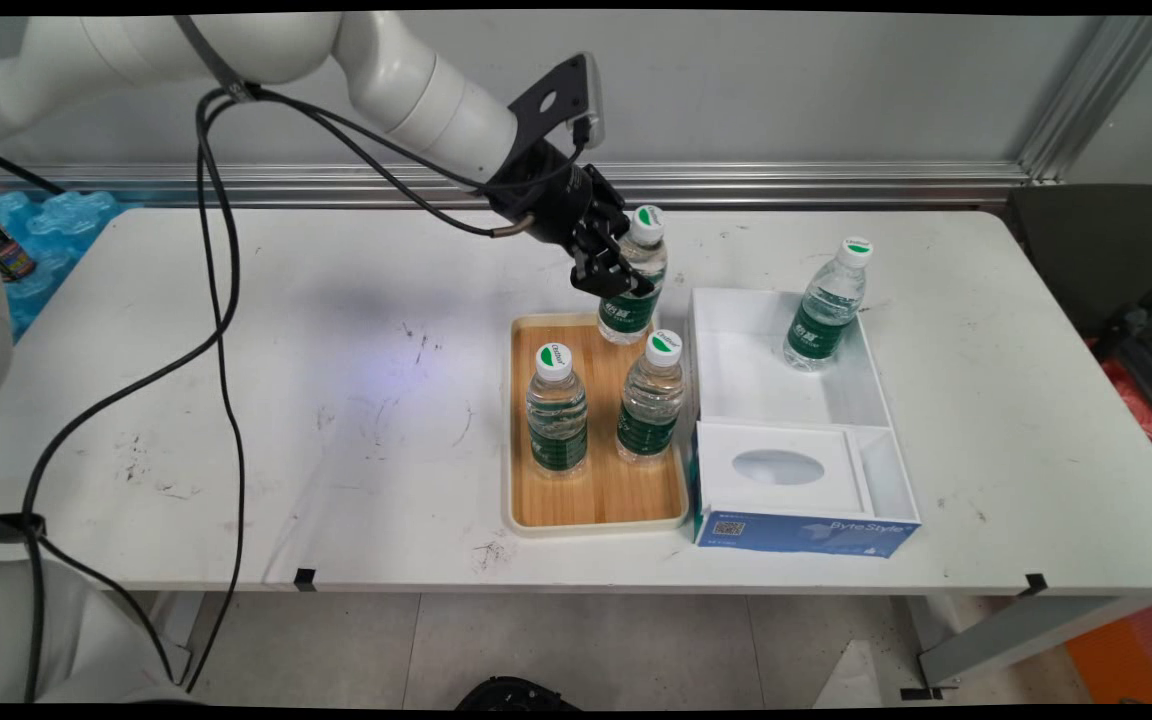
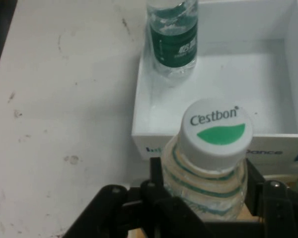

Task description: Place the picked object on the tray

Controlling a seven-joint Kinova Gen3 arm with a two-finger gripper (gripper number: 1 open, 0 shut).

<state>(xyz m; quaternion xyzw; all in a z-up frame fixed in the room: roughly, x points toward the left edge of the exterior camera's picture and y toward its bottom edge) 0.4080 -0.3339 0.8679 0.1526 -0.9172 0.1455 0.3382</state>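
Bottle at the far end of the wooden tray was found clasped between the fingers of the gripper, which had been brought in from the upper left — the fingers were seen pressed against its upper body just below the shoulder, with the white cap left showing above them. In the hand view the gripped bottle was seen squeezed from both sides, its cap facing the camera and its long axis close to upright, tilted slightly if at all. Whether its base was resting on the tray or raised just off it could not be told.

Nearest the camera, a blue and white tissue box was seen lying at the front end of the white bin, its oval opening turned upward. On the tray, two more bottles were noted: a left bottle and a right bottle, standing upright side by side, apart from each other and nearer than the gripped one.

Farther back, a fourth bottle was seen standing in the bin's far compartment — to the right of the gripped one, with the bin's wall between them. All of it was carried by the white tabletop.
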